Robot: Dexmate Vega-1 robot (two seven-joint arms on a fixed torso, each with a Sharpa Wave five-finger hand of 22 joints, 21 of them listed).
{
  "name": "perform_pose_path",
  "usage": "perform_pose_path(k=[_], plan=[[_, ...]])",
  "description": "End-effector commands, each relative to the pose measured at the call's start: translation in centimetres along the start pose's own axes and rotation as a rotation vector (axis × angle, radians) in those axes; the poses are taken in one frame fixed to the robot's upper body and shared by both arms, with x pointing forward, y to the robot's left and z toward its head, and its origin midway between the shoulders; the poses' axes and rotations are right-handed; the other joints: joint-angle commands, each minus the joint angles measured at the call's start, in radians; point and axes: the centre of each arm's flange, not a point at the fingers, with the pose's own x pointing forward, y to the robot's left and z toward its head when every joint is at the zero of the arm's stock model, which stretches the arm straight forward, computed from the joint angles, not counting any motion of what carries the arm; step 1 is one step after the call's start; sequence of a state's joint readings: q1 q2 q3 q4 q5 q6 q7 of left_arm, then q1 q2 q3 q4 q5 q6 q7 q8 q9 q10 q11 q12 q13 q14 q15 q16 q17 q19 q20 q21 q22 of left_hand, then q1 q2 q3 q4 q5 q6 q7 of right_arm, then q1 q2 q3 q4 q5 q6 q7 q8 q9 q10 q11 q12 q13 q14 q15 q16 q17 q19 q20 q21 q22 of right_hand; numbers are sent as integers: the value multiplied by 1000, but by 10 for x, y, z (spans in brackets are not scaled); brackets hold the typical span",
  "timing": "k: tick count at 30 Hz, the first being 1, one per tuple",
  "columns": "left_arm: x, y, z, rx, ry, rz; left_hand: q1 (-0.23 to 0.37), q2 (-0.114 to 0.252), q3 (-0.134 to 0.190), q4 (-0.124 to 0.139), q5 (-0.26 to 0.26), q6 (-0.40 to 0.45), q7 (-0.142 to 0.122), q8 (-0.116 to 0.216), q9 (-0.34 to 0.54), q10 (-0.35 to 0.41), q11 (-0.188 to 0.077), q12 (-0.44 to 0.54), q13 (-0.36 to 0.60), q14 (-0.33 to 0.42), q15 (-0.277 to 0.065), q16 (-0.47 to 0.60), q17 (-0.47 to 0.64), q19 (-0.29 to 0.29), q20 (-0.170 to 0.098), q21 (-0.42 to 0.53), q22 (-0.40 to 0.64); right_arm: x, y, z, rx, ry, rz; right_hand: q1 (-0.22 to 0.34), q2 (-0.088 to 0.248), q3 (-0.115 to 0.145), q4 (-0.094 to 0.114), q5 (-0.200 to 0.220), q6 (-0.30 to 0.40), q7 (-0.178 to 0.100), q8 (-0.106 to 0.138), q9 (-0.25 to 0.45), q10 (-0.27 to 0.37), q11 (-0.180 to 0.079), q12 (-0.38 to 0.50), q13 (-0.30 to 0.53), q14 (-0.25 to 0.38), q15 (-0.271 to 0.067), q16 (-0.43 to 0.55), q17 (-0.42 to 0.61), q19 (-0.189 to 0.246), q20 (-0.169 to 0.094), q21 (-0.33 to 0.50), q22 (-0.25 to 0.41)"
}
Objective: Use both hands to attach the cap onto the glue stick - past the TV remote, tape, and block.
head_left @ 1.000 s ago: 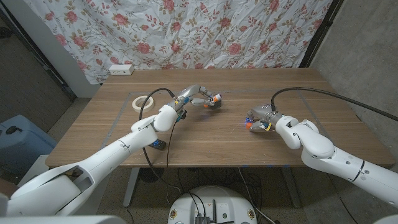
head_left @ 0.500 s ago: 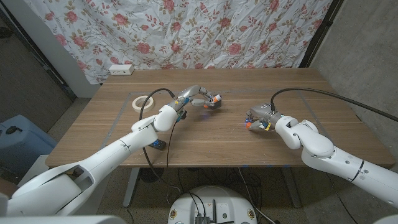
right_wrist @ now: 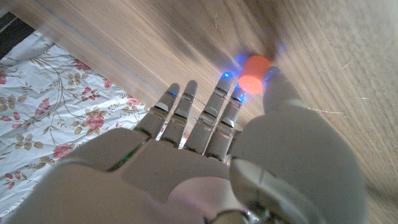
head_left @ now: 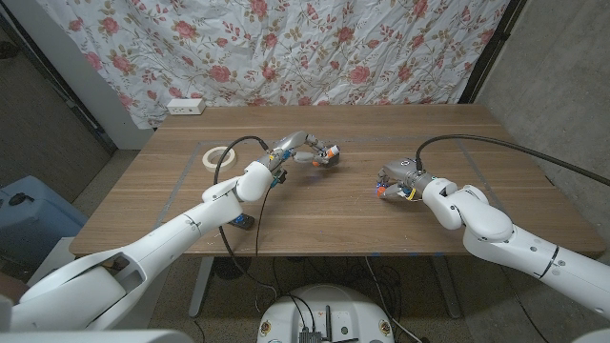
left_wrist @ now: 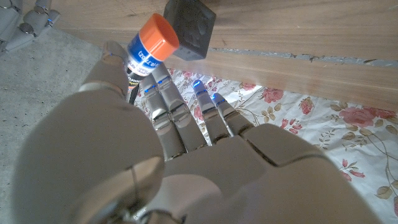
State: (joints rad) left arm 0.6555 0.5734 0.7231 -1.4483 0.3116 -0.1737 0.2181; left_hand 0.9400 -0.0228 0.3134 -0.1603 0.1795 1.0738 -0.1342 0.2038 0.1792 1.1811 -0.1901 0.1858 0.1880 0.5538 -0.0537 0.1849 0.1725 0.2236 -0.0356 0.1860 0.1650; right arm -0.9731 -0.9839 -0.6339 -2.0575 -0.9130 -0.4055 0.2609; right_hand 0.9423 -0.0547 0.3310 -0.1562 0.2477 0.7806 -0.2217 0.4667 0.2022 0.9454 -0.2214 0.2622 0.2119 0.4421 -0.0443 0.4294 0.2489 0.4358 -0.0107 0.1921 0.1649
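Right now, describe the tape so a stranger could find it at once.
Start at the wooden table and go to its far left part, left of the left robot hand. The tape lies flat there, alone on bare wood. It is a pale ring with an open centre, unlike the orange-tipped glue stick.

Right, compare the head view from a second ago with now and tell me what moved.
Nothing visibly changed. The left hand holds the glue stick up at the table's far middle, and the right hand is still part open around the orange cap low over the wooden table. The tape roll sits where it was, near the left edge.
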Motion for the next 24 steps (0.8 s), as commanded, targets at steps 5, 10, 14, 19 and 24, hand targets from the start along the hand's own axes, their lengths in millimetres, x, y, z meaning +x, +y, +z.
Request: perform_pose_path(k=[5, 10, 14, 19, 24], plan=[[-2, -1, -1, -1, 7, 4, -13, 56, 0, 2, 7, 72, 4, 3, 12, 24, -31, 5, 3, -3, -136, 2, -1, -2, -27, 2, 4, 2, 0, 0, 6, -4, -24, 17, 10, 0, 0, 4, 38, 0, 15, 5, 38, 0, 3, 6, 30, -146, 9, 3, 11, -10, 1, 3], [-2, -1, -1, 0, 6, 4, -15, 55, 0, 3, 7, 70, 7, 2, 12, 22, -31, 4, 3, -3, -136, 1, -2, -2, -27, 2, 4, 2, 0, 1, 8, -10, -26, 22, 14, -4, 1, 3, 57, 0, 20, 4, 63, 0, 6, 9, 42, -144, 16, 6, 15, -12, 1, 3], [-2, -2, -2, 0, 6, 1, -15, 56, 0, 2, 7, 69, 7, 1, 12, 20, -31, 4, 3, -3, -137, 1, -2, -2, -27, 2, 4, 3, 0, 1, 9, -11, -18, 26, 18, -6, 2, 4, 69, 0, 22, 4, 78, 0, 6, 8, 51, -145, 23, 9, 17, -15, 0, 3], [-2, -3, -2, -1, 5, 0, -16, 56, 0, 2, 7, 68, 7, 1, 12, 20, -31, 4, 3, -2, -136, 1, -2, -2, -26, 2, 4, 3, -1, 1, 5, -9, -23, 31, 24, -7, 3, 4, 86, 0, 27, 3, 99, 0, 10, 12, 62, -147, 28, 11, 17, -16, 0, 3], [-1, -3, -1, 0, -3, -5, -17, 55, 0, 1, 7, 68, 6, 1, 12, 19, -31, 4, 3, -3, -137, 0, -2, -2, -26, 2, 4, 2, -5, 0, -3, -6, -36, 35, 27, -8, 3, 4, 97, 0, 30, 3, 114, 0, 13, 14, 69, -148, 30, 11, 19, -16, 0, 3]])
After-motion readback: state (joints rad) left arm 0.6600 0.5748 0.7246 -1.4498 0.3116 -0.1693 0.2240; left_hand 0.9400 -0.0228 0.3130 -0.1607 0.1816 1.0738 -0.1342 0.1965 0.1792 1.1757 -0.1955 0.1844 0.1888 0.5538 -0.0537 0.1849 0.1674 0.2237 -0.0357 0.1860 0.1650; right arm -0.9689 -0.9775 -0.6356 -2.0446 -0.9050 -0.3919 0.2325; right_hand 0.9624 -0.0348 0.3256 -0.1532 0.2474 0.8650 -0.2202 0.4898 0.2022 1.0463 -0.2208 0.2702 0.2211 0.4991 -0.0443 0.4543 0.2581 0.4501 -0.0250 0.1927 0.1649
